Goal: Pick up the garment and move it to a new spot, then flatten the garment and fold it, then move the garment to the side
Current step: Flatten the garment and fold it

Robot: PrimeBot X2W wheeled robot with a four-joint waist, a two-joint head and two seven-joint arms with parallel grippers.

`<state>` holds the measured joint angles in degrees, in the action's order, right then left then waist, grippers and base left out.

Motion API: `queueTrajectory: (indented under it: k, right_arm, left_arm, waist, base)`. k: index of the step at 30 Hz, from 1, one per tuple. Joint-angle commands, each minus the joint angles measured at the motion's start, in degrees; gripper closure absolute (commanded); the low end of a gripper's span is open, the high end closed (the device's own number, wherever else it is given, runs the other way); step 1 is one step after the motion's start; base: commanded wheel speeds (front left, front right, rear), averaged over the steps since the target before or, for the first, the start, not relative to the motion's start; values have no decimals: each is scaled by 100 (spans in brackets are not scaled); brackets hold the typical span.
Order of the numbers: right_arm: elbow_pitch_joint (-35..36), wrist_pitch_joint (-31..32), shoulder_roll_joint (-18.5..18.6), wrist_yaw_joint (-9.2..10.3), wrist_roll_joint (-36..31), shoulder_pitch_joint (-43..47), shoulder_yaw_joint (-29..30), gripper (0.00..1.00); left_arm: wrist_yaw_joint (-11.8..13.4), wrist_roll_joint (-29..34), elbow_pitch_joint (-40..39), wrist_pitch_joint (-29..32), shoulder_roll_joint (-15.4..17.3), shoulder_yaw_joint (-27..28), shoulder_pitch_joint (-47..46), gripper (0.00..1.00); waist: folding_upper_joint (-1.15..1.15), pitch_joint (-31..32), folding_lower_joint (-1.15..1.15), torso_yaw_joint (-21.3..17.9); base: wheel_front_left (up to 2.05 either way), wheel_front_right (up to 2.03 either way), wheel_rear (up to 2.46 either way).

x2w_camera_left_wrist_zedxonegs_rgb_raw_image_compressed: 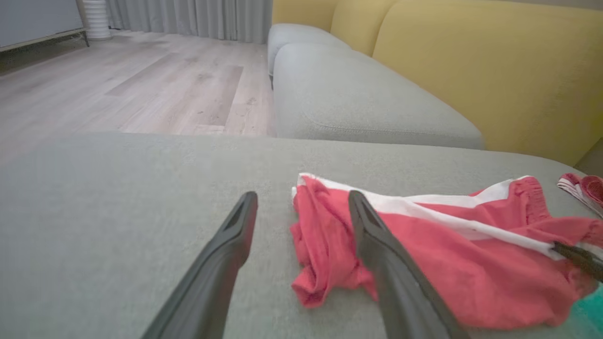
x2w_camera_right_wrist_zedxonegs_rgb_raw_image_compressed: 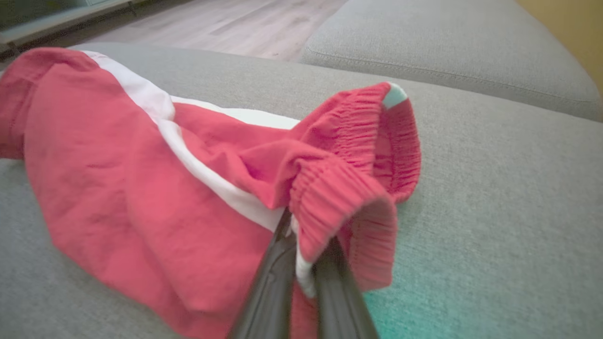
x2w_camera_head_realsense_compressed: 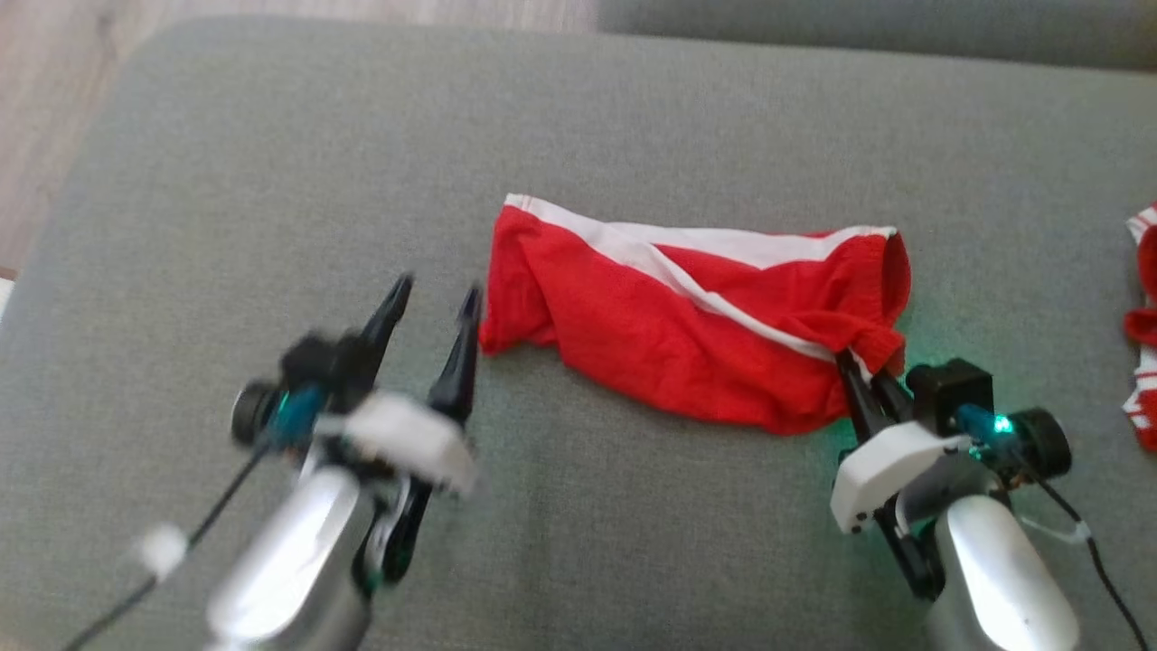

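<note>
The garment (x2w_camera_head_realsense_compressed: 687, 316) is a pair of red shorts with white stripes, lying crumpled on the grey cushion (x2w_camera_head_realsense_compressed: 271, 163). My right gripper (x2w_camera_head_realsense_compressed: 859, 371) is shut on the garment's elastic waistband at its near right corner; the right wrist view shows the fingers (x2w_camera_right_wrist_zedxonegs_rgb_raw_image_compressed: 273, 278) pinching the red and white fabric (x2w_camera_right_wrist_zedxonegs_rgb_raw_image_compressed: 141, 188). My left gripper (x2w_camera_head_realsense_compressed: 434, 298) hovers open just left of the garment's left end, its fingers apart and holding nothing. In the left wrist view the garment (x2w_camera_left_wrist_zedxonegs_rgb_raw_image_compressed: 471, 263) lies partly behind the right finger (x2w_camera_left_wrist_zedxonegs_rgb_raw_image_compressed: 377, 245).
Another red and white piece of cloth (x2w_camera_head_realsense_compressed: 1143, 325) lies at the cushion's right edge. A second grey cushion (x2w_camera_left_wrist_zedxonegs_rgb_raw_image_compressed: 358, 99) and a yellow backrest (x2w_camera_left_wrist_zedxonegs_rgb_raw_image_compressed: 494, 66) stand beyond. Wooden floor (x2w_camera_left_wrist_zedxonegs_rgb_raw_image_compressed: 141, 89) lies past the cushion's far left side.
</note>
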<state>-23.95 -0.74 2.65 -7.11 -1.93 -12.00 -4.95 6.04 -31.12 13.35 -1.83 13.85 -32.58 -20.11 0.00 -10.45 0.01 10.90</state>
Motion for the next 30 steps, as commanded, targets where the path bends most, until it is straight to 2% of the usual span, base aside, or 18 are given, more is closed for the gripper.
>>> queueTrajectory:
  k: [1,6,11,16,20,30]
  right_arm:
    - [219,43,24,-37,-136,-238,-80,100]
    - [307,119,104,-37,-417,-251,27,100]
    - [356,106,185,-37,-625,-156,163,100]
    - [389,62,164,-37,-678,-72,214,100]
    - [396,37,140,-37,-689,-53,155,100]
    - [377,0,94,-37,-667,-130,-16,100]
  left_arm:
    - [-2,53,-27,130,-29,128,-481,0]
    - [85,134,506,495,-353,16,-1244,0]
    - [109,132,877,601,-611,-53,-1644,0]
    - [200,175,1229,778,-656,-82,-1928,0]
    - [308,164,1542,1153,-654,-92,-2150,0]
    - [252,-121,2096,1908,-812,-102,-2662,0]
  waist:
    - [0,-200,-1,-69]
    - [0,-493,-1,-187]
    - [0,-656,-1,-282]
    - [0,-693,-1,-351]
    - [0,-708,-1,-389]
    - [0,-821,-1,-488]
  base:
    - [0,0,0]
    - [0,0,0]
    - [0,0,0]
    - [0,0,0]
    - [0,0,0]
    - [0,0,0]
